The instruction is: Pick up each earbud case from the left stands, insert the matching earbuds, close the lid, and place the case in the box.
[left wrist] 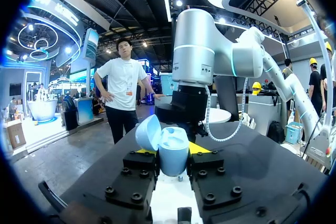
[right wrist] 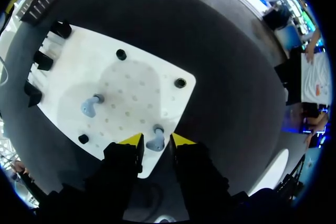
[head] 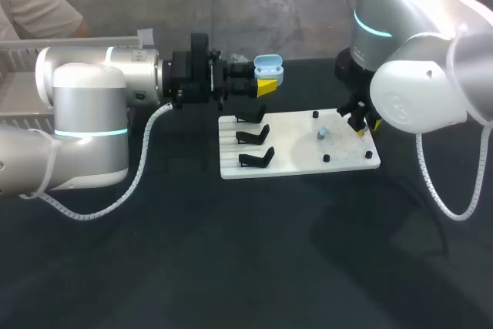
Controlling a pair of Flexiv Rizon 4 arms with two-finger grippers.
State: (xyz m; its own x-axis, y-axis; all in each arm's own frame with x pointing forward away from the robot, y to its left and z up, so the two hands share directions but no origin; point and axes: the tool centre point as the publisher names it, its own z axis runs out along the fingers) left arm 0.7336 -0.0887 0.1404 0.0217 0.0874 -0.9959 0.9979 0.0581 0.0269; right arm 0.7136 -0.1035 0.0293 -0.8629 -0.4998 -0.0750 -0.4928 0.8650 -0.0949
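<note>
The left end effector [head: 264,81] is clamped on a light-blue earbud case [head: 269,68], one yellow tip on each side, with the lid hinged open. It holds the case off the table [head: 231,267], just past the far edge of the white board [head: 308,152]. Three black stands [head: 254,136] sit in a row along the board's left side. The right end effector [right wrist: 156,141] hangs low over the board's right edge, with a pale blue earbud [right wrist: 156,136] right at its yellow tips. It does not yet grip the earbud. A second earbud [right wrist: 89,106] lies further in on the board.
</note>
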